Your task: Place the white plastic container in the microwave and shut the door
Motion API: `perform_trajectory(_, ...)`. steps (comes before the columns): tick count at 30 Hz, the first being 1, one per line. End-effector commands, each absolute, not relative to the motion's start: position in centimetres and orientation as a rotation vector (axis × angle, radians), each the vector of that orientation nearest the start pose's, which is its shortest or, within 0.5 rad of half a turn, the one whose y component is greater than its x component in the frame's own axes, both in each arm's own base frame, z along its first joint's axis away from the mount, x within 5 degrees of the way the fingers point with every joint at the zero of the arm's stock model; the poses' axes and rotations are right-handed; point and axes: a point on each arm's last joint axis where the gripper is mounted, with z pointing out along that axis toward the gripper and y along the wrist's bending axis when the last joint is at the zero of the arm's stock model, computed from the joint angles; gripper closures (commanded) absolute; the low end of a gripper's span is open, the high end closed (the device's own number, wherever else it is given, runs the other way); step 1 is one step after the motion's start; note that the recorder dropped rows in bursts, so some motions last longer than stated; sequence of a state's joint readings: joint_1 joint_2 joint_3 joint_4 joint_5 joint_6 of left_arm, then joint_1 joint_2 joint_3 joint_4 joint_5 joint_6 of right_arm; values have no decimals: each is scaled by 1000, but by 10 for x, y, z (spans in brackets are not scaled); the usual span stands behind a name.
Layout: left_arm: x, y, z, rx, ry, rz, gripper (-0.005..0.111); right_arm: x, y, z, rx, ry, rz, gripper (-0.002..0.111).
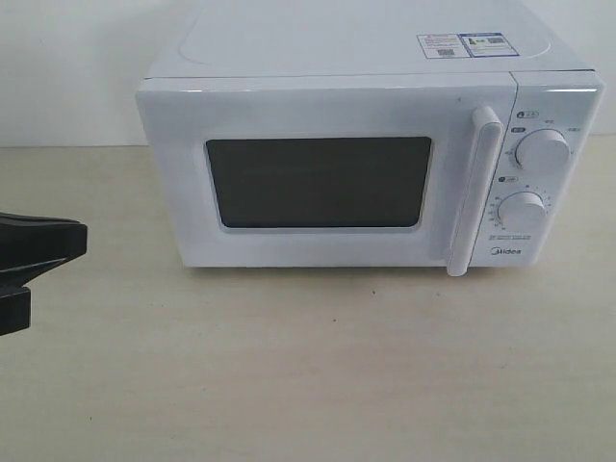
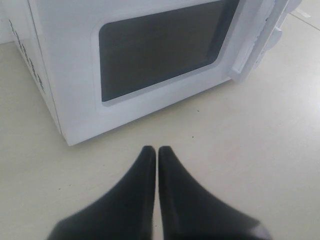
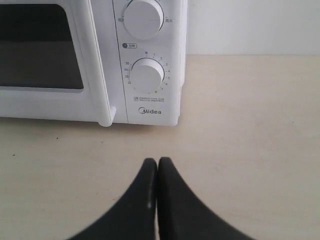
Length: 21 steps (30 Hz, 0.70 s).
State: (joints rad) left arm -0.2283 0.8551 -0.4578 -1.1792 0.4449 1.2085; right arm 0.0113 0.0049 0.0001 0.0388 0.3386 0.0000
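Note:
The white Midea microwave (image 1: 371,144) stands at the back of the table with its door (image 1: 318,183) shut and the white bar handle (image 1: 476,192) beside the two dials. The white plastic container shows in none of the views. My left gripper (image 2: 153,149) is shut and empty, well above the table short of the microwave's (image 2: 75,65) front left corner; in the exterior view its black body (image 1: 34,250) pokes in at the left edge. My right gripper (image 3: 154,161) is shut and empty, over the table in front of the lower dial (image 3: 147,76).
A pale wooden tabletop (image 1: 318,366) stretches in front of the microwave. A white wall stands behind it. Stickers (image 1: 462,44) sit on the microwave's top.

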Motion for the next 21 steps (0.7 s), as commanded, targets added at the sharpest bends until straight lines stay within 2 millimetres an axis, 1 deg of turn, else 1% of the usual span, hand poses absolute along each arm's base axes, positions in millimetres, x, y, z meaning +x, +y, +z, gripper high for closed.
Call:
perform_trajectory(1, 150, -72, 266, 536, 1983, -527, 102, 54, 2, 183, 18, 1822, 46, 109)
perform_trajectory(11, 150, -72, 266, 535, 1983, -525, 102, 54, 2, 183, 18, 1822, 46, 109)
perform_trajectory(13, 148, -72, 268, 536, 1967, -525, 102, 54, 2, 183, 18, 1822, 46, 109)
perform_trajectory(16, 138, -69, 279, 537, 1901, -516, 102, 54, 2, 183, 18, 1822, 46, 109)
perform_trajectory(20, 117, -63, 298, 533, 1765, -489, 102, 54, 2, 183, 18, 1822, 46, 109)
perform_trajectory(21, 110, -59, 303, 555, 1711, -433, 102, 54, 2, 183, 18, 1822, 46, 109)
